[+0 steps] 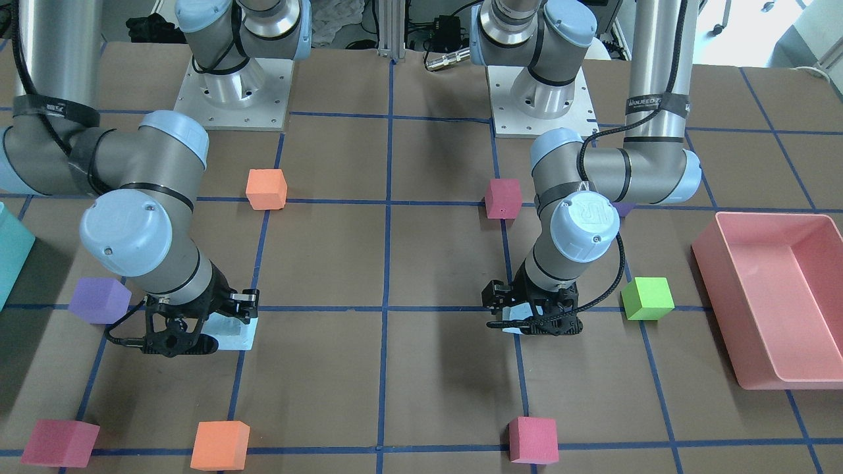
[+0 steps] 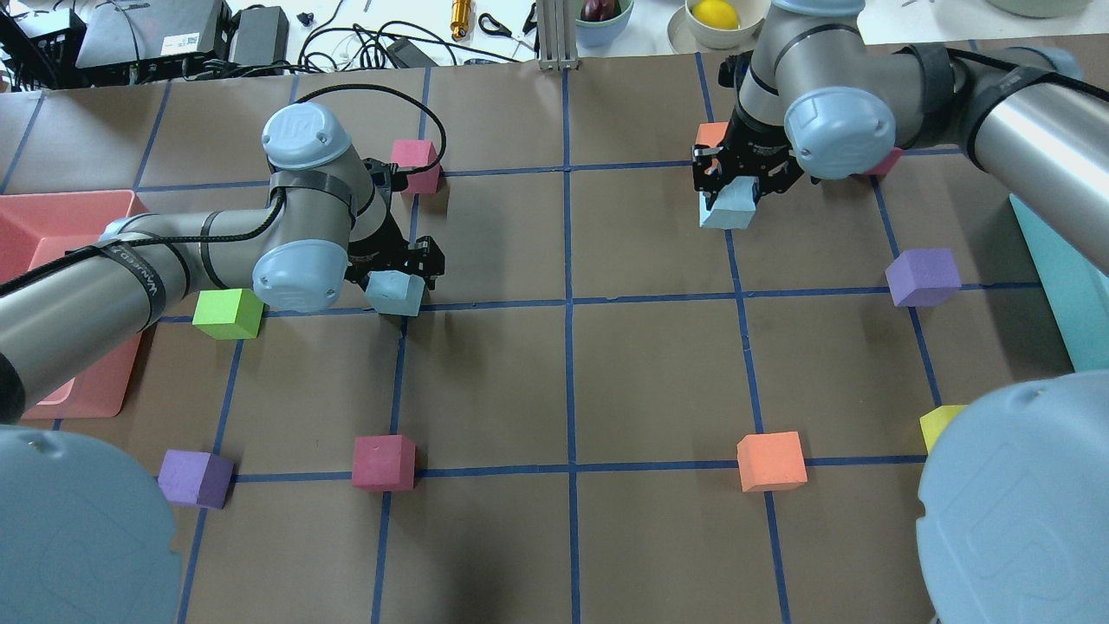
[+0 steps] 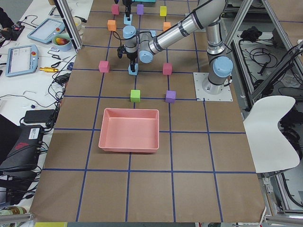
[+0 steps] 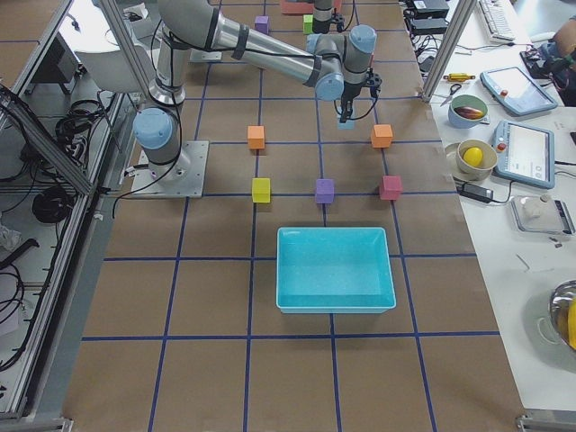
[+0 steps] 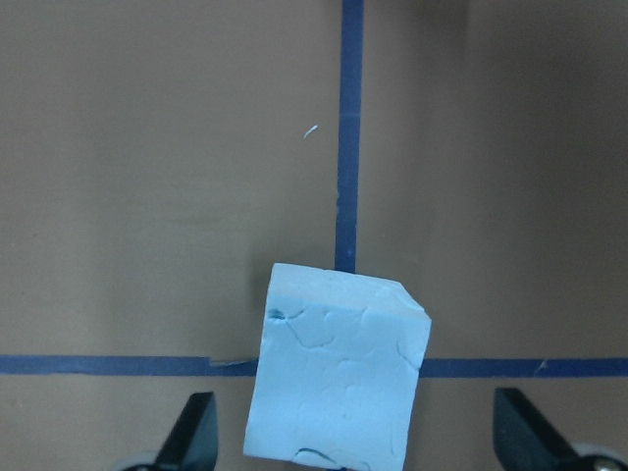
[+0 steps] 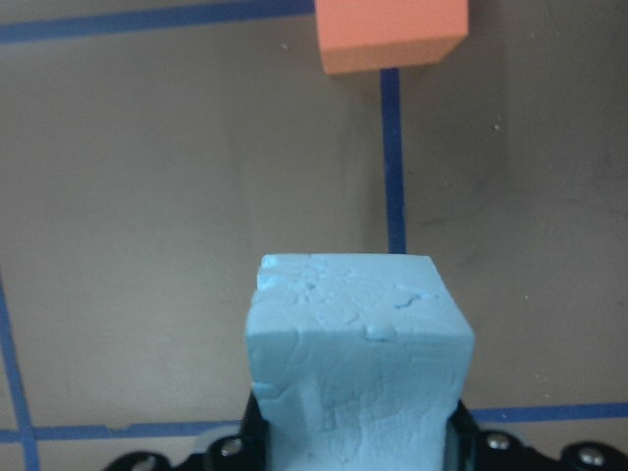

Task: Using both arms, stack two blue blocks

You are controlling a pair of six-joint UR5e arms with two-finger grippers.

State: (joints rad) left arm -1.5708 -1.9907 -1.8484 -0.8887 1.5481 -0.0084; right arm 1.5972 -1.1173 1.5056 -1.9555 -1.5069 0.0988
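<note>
Fingers (image 5: 194, 434) of the left gripper (image 2: 397, 279) are spread wide and hold nothing. The left blue block (image 5: 339, 378) rests on the table (image 2: 641, 373) at a tape crossing, between those fingers, with a gap on each side. The right gripper (image 2: 732, 192) is clamped on the right blue block (image 6: 358, 373), both fingers pressed against its side faces. An orange block (image 6: 392, 34) lies just beyond it. The clamped block is lifted off the table.
</note>
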